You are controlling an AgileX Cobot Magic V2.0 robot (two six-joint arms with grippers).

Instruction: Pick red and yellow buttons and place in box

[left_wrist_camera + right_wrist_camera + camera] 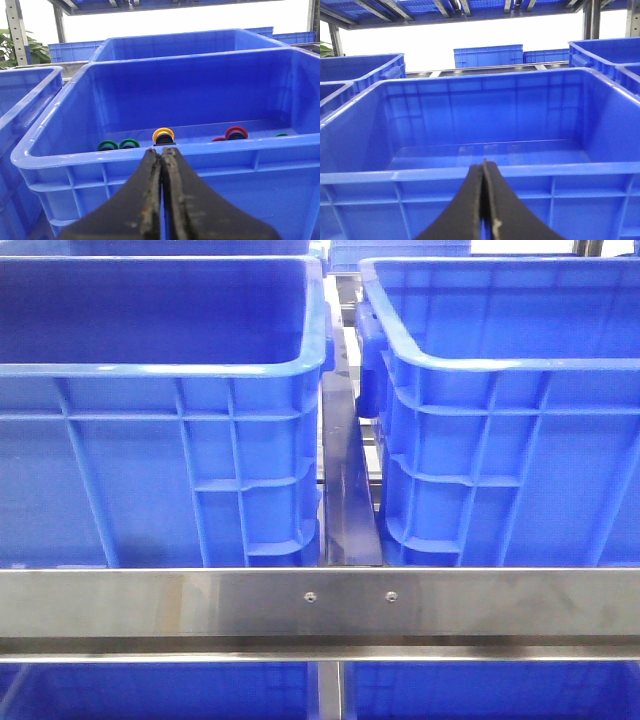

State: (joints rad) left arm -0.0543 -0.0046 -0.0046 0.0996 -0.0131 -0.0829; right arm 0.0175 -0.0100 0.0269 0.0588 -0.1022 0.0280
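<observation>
1. I am holding the left gripper (161,155) fingers closed and empty, facing the yellow button (163,135) and red button (236,133) in the source crate (150,160).
2. I am keeping the right gripper (484,167) fingers closed before the receiving crate (485,172); no buttons are showing inside, so nothing is placed yet.

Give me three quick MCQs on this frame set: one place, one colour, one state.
1. Where do the buttons lie?
A. On the steel rail
B. On the floor of the crate facing the left end effector
C. In the right arm's crate

2. What colour is the button nearest the left end effector's tips?
A. Orange-yellow
B. White
C. Purple

3. What state is the right end effector in?
A. Wide open
B. Shut on a button
C. Shut, holding nothing

Key: B, the buttons sit inside the crate beyond the left end effector. A, the yellow button is domed orange-yellow. C, the right end effector has its fingers pressed together.
</observation>
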